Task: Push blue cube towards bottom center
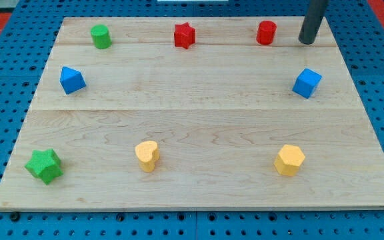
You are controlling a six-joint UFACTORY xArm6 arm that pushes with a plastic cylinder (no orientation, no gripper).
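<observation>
The blue cube (307,83) sits near the right edge of the wooden board (199,113), in its upper half. My tip (306,42) rests on the board at the top right, straight above the blue cube in the view and apart from it, just to the right of a red cylinder (266,32). The rod rises out of the view's top edge.
A green cylinder (101,36) and a red star (185,35) stand along the top. A second blue block (71,80) is at the left. A green star (45,165), a yellow heart (147,155) and a yellow hexagon (289,160) line the bottom.
</observation>
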